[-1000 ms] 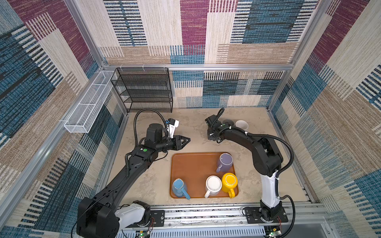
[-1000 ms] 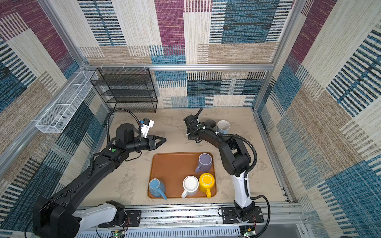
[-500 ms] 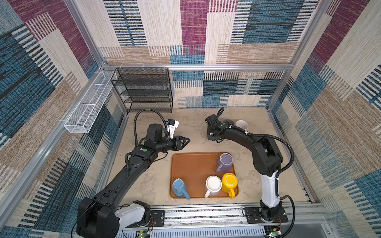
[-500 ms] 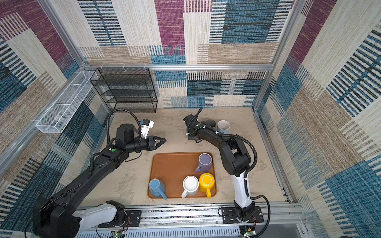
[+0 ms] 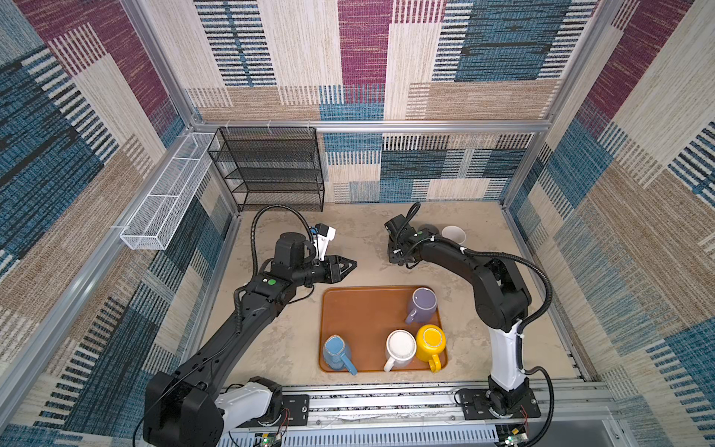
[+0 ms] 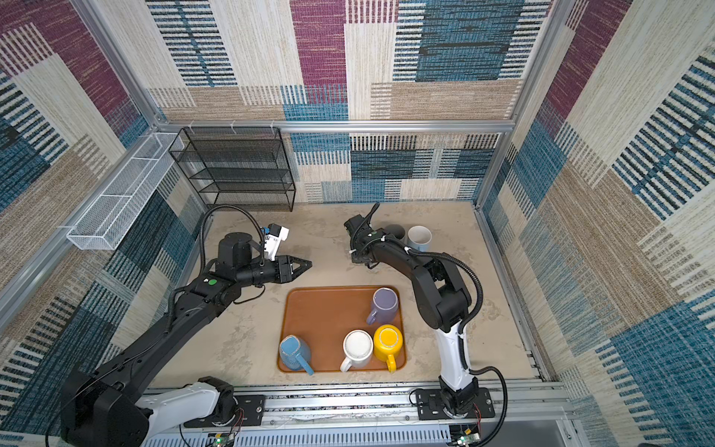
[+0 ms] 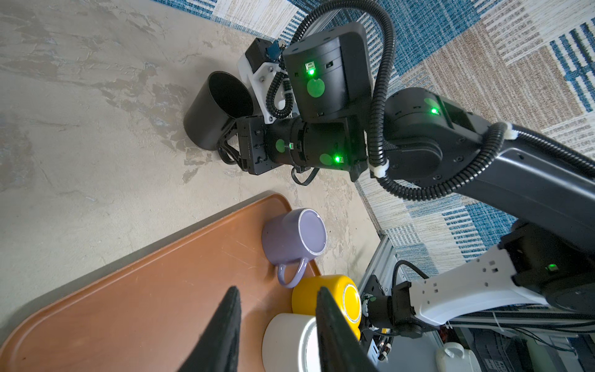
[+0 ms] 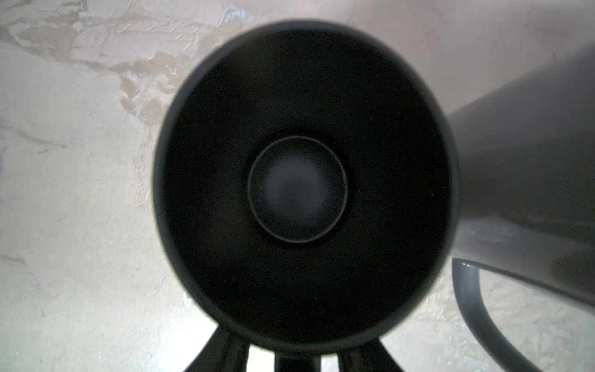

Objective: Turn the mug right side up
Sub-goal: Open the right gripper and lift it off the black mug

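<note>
Release of the upright black mug (image 5: 427, 231) at the back of the surface (image 5: 360, 240)
In both top views it stands mouth up beside a white mug (image 6: 419, 237); left wrist view: right gripper (image 7: 228, 145) low at its side, left gripper (image 7: 277, 290) part open, empty, above the tray (image 7: 128, 290); right wrist view: jaws apart, clear of the handle (image 8: 296, 364); next, likely, back off without nudging it

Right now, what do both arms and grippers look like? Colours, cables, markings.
Black links on left arm and right arm, white segment near the base, ribbed black cable hose, round green stickers; green LEDs lit on the right. Black tapered fingers on left gripper and right gripper, white wrist-camera mounts.
</note>
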Robot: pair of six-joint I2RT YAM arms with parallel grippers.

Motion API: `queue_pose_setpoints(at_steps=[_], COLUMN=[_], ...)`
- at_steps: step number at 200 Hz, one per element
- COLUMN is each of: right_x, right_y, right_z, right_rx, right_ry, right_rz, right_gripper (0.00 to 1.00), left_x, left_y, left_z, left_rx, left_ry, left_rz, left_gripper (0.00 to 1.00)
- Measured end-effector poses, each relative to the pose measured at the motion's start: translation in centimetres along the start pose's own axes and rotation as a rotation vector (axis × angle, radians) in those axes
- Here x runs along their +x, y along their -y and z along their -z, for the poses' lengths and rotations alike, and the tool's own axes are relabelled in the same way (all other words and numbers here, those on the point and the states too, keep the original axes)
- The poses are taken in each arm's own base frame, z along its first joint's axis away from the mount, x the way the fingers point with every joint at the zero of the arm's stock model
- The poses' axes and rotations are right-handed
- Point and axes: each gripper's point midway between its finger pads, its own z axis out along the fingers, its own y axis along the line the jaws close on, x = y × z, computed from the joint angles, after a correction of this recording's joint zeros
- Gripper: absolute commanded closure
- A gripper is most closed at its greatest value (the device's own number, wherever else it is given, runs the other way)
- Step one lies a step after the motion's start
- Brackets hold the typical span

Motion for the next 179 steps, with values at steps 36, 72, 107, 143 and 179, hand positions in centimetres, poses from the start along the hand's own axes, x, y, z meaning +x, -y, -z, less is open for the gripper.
queue_pose_setpoints(at_steps=[36,72,107,143,179], right_x=[-1.4,-2.8,-4.3,-5.9,-6.9], right_y=[0.2,0.5,0.6,0.3,0.4], right_z=[2.8,6.0,10.2,14.1,17.1], right_rx=[-0.025,-0.053,-0.126,-0.211,-0.294], right_ry=[0.055,0.122,0.234,0.352,0.442], right_rz=[-0.005,0.006,0.017,0.018,0.011], right_gripper=[0.4,0.39,0.38,0.38,0.34], left_x=[-0.3,-0.6,-1.3,-1.9,-2.3], left_y=[0.1,0.1,0.5,0.5,0.3], left_z=[-0.1,-0.3,-0.2,0.1,1.1], left_rx=[0.0,0.0,0.005,-0.021,-0.09], left_ry=[0.002,0.002,0.012,0.017,0.015], left_rz=[-0.004,-0.004,-0.014,-0.027,-0.033], left_gripper=[0.62,0.61,0.61,0.61,0.61])
